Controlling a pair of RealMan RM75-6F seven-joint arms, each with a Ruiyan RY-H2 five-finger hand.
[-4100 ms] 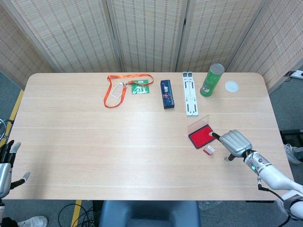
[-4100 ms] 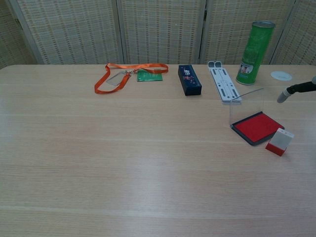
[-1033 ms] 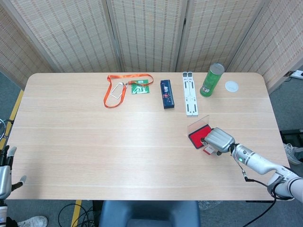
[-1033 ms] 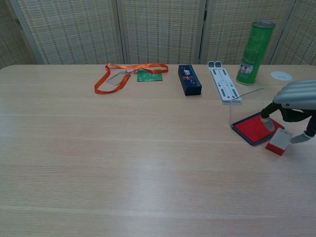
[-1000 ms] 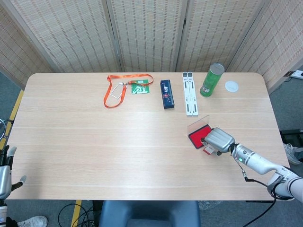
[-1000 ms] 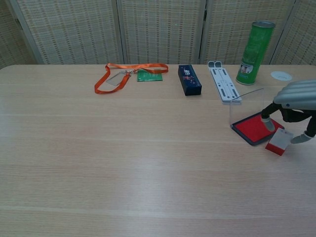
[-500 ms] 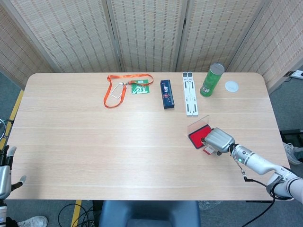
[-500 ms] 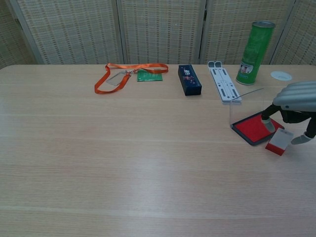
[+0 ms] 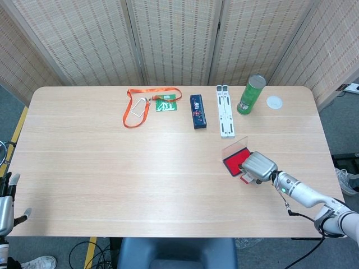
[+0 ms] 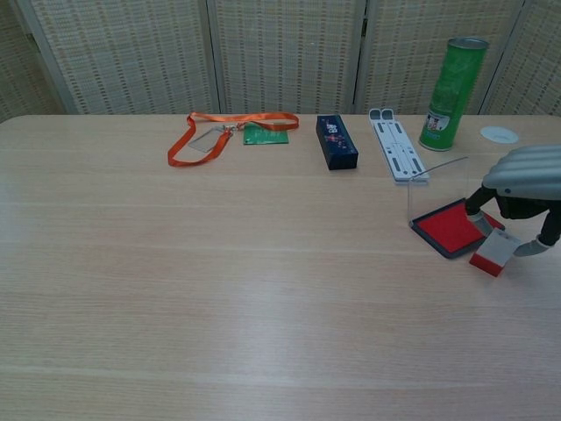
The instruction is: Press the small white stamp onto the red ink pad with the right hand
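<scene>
Stamp (image 10: 495,252) sat on the table just at five o'clock of the red ink pad (image 10: 451,226), pinched between the right hand's (image 10: 526,184) fingers.

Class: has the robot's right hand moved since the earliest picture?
Yes. The right hand moved leftward, from right of the red ink pad to over its near edge.

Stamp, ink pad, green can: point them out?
stamp (image 10: 497,251): chest view, its white upper face, between the right robot hand's fingers.
ink pad (image 10: 449,226): chest view, middle of the bare red surface.
green can (image 9: 251,94): head view, middle of its side wall.
</scene>
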